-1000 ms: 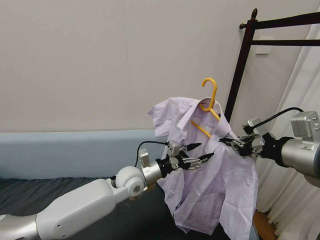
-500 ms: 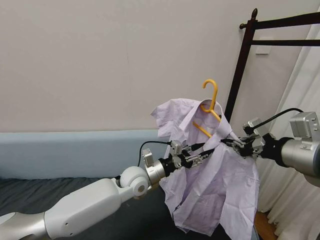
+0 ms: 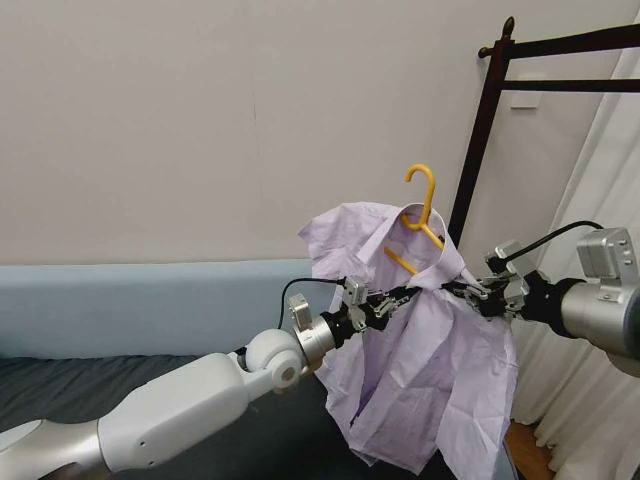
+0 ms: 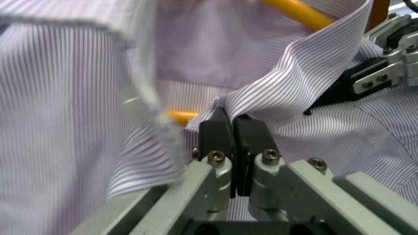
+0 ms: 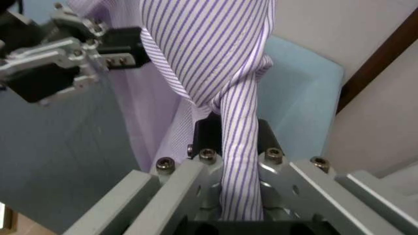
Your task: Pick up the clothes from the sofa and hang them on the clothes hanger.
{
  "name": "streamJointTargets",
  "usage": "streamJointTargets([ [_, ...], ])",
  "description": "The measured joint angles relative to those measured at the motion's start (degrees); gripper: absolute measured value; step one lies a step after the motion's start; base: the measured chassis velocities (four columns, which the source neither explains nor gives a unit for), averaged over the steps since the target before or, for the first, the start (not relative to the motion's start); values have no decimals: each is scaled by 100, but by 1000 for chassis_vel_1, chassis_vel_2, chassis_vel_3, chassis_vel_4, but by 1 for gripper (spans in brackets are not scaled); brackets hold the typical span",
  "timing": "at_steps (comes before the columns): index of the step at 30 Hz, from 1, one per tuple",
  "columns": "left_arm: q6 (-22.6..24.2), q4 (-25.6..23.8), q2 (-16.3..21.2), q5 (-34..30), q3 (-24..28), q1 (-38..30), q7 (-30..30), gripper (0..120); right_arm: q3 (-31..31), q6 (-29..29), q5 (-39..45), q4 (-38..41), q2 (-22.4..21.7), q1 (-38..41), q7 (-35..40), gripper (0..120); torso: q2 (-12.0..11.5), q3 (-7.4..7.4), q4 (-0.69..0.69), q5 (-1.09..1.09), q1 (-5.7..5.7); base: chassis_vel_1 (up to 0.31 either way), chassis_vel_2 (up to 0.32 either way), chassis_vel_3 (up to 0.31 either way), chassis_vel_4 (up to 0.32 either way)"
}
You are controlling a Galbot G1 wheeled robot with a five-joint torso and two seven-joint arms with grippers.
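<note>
Your shirt (image 3: 425,350) hangs in mid-air on the yellow hanger (image 3: 424,205), above the sofa (image 3: 120,300) and just short of the dark rack (image 3: 478,135). Within the last second the left gripper (image 3: 385,300) went from fingers spread before the cloth to pinched tight on a fold by the collar. The right gripper (image 3: 470,293) stays clamped on the cloth close beside it. With both grippers holding, you can likely carry it to the rack.
</note>
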Motion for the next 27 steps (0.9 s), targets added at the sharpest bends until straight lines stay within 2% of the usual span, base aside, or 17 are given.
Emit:
streamJointTargets([
  [5,-27,-25,11,467,-23,-74,-99,0,-98,0,-112,8,-94,-20,-19,1,0,0,0,0,0,0,0,0,0],
  [8,-30,-29,64,1078,-13,-265,-153,0,-129,2,-183,-44,-118,-34,-34,1,0,0,-2,0,0,0,0,0,0],
  [16,107,-323,293,1151,152,-344,-419,0,-77,2,-189,-168,-121,-34,-45,1,0,0,0,0,0,0,0,0,0],
  [21,183,-334,282,1148,137,-231,-596,0,-55,-2,-167,-123,-139,-47,-33,1,0,0,0,0,0,0,0,0,0],
  [27,437,-510,426,1393,-44,-98,-827,22,-11,-20,-92,-142,-214,-81,77,1,0,0,-2,0,0,0,0,0,0],
])
